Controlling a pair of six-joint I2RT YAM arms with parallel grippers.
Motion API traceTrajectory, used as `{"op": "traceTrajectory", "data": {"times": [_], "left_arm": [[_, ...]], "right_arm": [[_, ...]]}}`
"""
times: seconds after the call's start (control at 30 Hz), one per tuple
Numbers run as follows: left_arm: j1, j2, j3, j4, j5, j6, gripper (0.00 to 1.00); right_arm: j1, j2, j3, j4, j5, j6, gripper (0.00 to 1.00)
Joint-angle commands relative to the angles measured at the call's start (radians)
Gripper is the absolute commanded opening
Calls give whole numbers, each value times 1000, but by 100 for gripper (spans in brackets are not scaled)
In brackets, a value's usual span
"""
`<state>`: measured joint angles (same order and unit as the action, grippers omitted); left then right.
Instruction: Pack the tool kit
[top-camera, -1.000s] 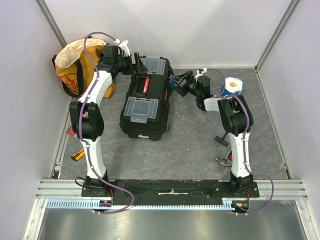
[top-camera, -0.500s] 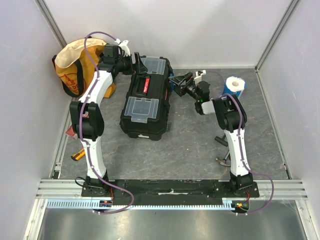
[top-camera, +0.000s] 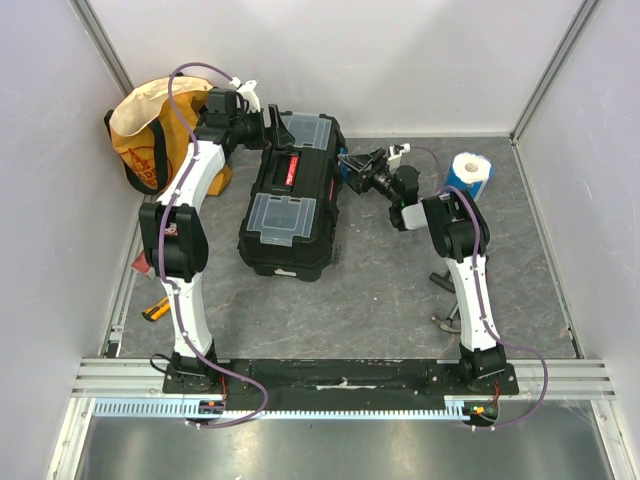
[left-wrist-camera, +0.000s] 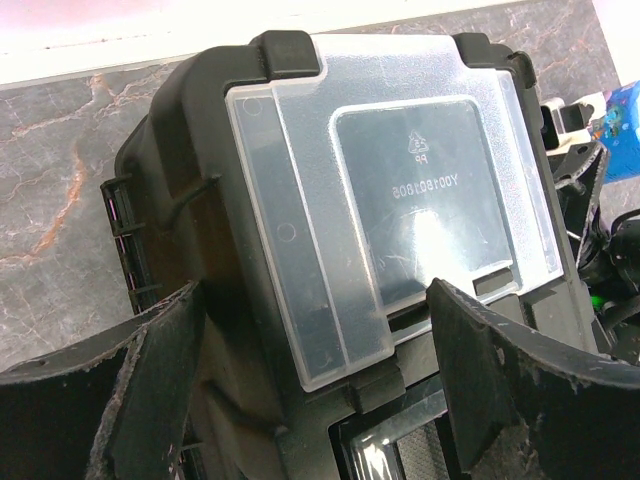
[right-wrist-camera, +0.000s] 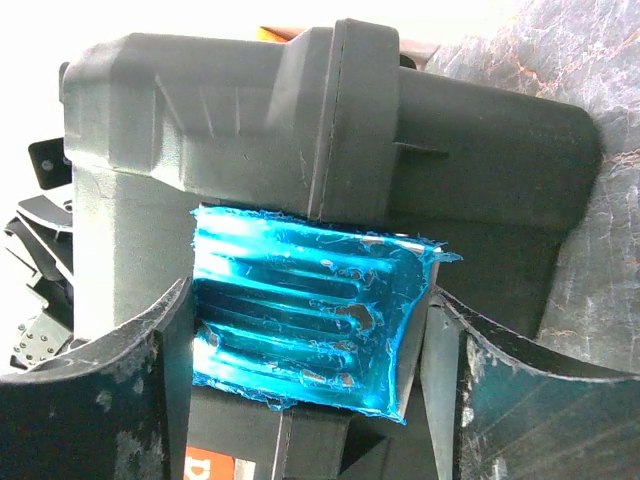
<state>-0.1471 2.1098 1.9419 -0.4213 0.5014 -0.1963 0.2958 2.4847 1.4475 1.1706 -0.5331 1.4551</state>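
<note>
Right gripper (right-wrist-camera: 312, 325), jaws spread wide either side of the blue latch (right-wrist-camera: 290, 290) on the toolbox (top-camera: 293, 200), perhaps touching it, grip unclear, left gripper (left-wrist-camera: 315, 300) wide open, around the toolbox's left edge by the far clear lid (left-wrist-camera: 400, 170), toolbox standing mid-table (top-camera: 390, 290).

White-and-black arms (top-camera: 197, 172), purple cables (top-camera: 170, 90)

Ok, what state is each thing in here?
tool kit: upright, main lid down.
clear compartment lids: shut.
blue latch: flat against the box.
left tool: open around the kit's left edge at the far end.
right tool: straddling the latch, grip unclear.
yellow bag: mouth open.
</note>
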Motion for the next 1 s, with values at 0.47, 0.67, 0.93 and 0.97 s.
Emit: {"op": "traceTrajectory", "data": {"times": [0.47,0.67,0.93,0.97], "left_arm": [[-192,142,-103,-289,-26,87,76],[-175,122,-95,-289,-63,48,76],[-140,110,-97,-261,-26,-17,76],[-137,111,-95,-261,-24,-22,76]], "right_arm": [[178,-280,-33,-407,16,-499,0],[146,-297,-94,-295,16,-389,0],[94,-267,-122,165,16,12,0],[92,-262,-121,213,21,42,0]]}}
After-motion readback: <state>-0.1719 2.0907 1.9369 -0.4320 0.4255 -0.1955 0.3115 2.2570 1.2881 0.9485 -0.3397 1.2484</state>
